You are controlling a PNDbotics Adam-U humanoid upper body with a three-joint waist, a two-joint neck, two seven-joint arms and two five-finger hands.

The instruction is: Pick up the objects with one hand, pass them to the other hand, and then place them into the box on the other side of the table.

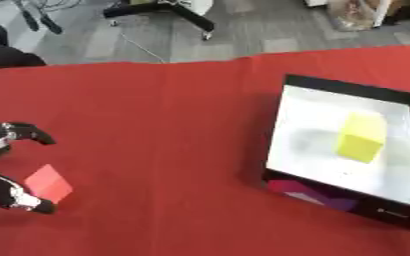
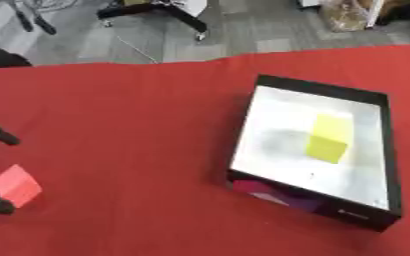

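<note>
A small red cube lies on the red tablecloth near the left edge. My left hand comes in from the left and brackets the cube. One black finger arches well above it, and the thumb lies just below, its tip at the cube's lower corner. The hand is open, and the cube rests on the cloth. On the right stands a black box with a white floor, holding a yellow block. My right hand shows in neither view.
The box's near wall carries a magenta patch. Red cloth stretches between the cube and the box. Beyond the table's far edge are a grey floor, a chair base and a dark seat at the left.
</note>
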